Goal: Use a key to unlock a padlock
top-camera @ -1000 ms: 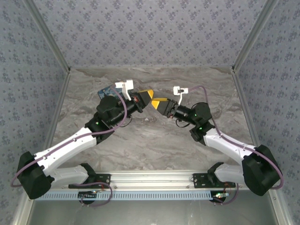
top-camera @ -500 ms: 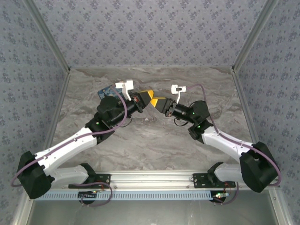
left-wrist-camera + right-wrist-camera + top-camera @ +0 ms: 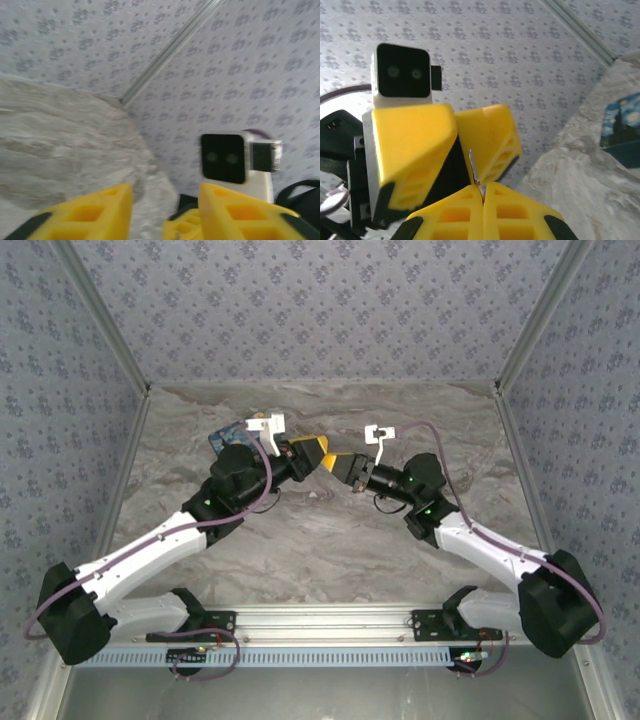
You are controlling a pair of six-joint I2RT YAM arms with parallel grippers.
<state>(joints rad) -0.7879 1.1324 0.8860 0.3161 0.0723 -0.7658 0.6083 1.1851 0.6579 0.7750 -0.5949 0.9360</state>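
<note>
Looking down from the top view, the left claw (image 3: 318, 453) and the right claw (image 3: 336, 461) meet tip to tip above the far half of the marble tabletop (image 3: 330, 540). Their yellow fingers merge into one patch there, so what lies between them cannot be made out. The right wrist view gives more. The right claw's two fingers are pressed flat together, and a thin silvery sliver (image 3: 474, 169) stands up out of the seam between them, pinched at its lower end. It points at the dark wedge between the left claw's fingers (image 3: 415, 145), which face it just beyond; whether it touches them I cannot tell. Whether this sliver is the key or the padlock's metal part is also too small to tell, and the padlock's blue body is hidden or too small to pick out at the meeting point. The left wrist view shows the left claw partly open, with a clear gap between its fingers (image 3: 87, 212) and no visible grip on anything. One yellow tip of the right claw pokes into that gap, cut off by the bottom edge. A blue starry-night box (image 3: 622, 125) sits on the tabletop, cropped at the right edge of the right wrist view and half covered by the left arm (image 3: 240, 480) from above.
</note>
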